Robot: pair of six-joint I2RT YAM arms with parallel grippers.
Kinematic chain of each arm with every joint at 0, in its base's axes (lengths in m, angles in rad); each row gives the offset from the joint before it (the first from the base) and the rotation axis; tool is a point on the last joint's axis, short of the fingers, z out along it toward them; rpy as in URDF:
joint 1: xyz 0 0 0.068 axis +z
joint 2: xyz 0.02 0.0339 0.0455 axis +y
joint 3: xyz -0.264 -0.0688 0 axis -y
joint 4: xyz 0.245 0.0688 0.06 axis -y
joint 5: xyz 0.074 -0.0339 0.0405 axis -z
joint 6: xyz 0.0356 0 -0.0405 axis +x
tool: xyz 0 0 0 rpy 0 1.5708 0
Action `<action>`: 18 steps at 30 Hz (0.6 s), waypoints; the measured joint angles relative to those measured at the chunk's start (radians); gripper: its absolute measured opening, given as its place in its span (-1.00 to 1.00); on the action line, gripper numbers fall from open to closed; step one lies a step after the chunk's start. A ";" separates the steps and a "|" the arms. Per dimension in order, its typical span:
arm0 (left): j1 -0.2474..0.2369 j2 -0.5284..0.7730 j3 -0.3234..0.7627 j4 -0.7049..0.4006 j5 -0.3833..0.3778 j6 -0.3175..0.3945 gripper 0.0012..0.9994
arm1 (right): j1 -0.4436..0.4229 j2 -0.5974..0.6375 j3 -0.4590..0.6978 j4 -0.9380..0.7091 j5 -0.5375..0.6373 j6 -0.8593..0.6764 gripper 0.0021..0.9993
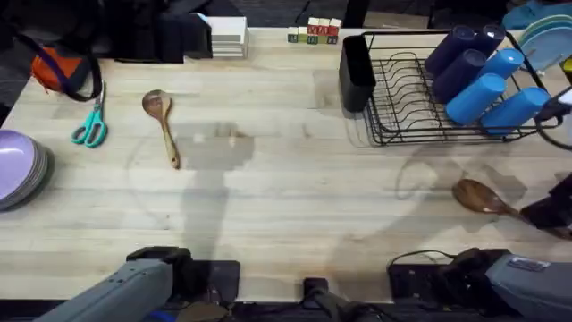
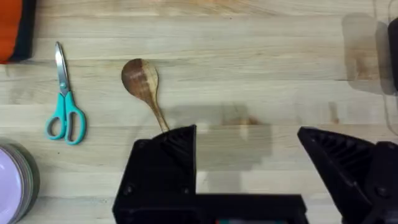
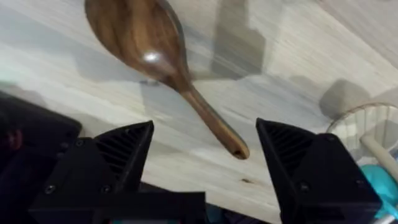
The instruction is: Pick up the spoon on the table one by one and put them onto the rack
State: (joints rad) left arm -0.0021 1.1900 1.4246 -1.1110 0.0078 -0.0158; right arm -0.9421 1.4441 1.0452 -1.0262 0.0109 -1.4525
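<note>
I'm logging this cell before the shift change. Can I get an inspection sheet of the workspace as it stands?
Surface: light-wood plank table, no spills seen.
Job's things: light tan wooden spoon lies at the table's left; darker brown wooden spoon lies at the right, in front of the black wire dish rack. No spoon seen on the rack.
Clutter: teal-handled scissors, stacked purple plates, blue cups in the rack, white stacked stand, small blocks.
Grippers: left gripper fingers open, empty; right gripper fingers open astride the brown spoon's handle.
Cables: black cable near the right base.
Surroundings: orange and black item at the far left edge.
</note>
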 joint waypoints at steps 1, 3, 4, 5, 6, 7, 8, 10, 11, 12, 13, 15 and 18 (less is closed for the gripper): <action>0.000 0.000 0.000 0.000 0.000 0.000 0.99 | 0.002 0.000 -0.013 0.018 0.000 0.000 0.98; 0.000 0.000 0.000 0.000 0.000 0.000 0.99 | 0.003 0.000 -0.037 0.048 0.000 0.000 0.99; 0.000 0.000 0.000 0.000 0.000 0.000 0.99 | 0.003 0.000 -0.046 0.061 0.000 0.000 0.98; 0.000 0.000 0.000 0.000 0.000 0.000 0.99 | 0.004 0.000 -0.057 0.077 0.000 0.000 0.98; 0.000 0.000 0.000 0.000 0.000 0.000 0.99 | 0.004 0.000 -0.068 0.091 0.000 0.000 0.99; 0.000 0.000 0.000 0.000 0.000 0.000 0.99 | 0.005 0.000 -0.078 0.101 0.000 0.000 0.99; 0.000 0.000 0.000 0.000 0.000 0.000 0.99 | 0.007 0.000 -0.087 0.111 0.000 0.000 0.99; 0.000 0.000 0.000 0.000 0.000 0.000 0.99 | 0.012 0.000 -0.106 0.131 0.000 0.000 0.98; 0.000 0.000 0.000 0.000 0.000 0.000 0.99 | 0.017 0.000 -0.114 0.140 0.000 0.000 0.99; 0.000 0.000 0.000 0.000 0.000 0.000 0.99 | 0.021 0.000 -0.124 0.152 0.000 0.000 0.99; 0.000 0.000 0.000 0.000 0.000 0.000 0.99 | 0.025 0.000 -0.134 0.163 0.000 0.000 0.98; 0.000 0.000 0.000 0.000 0.000 0.000 0.99 | 0.033 0.000 -0.158 0.184 0.000 -0.002 0.98; 0.000 0.000 0.000 0.000 0.000 0.000 0.99 | 0.035 0.000 -0.186 0.199 0.000 -0.011 0.98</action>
State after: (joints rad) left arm -0.0021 1.1900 1.4246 -1.1110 0.0078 -0.0155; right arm -0.9070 1.4441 0.8594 -0.8269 0.0109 -1.4634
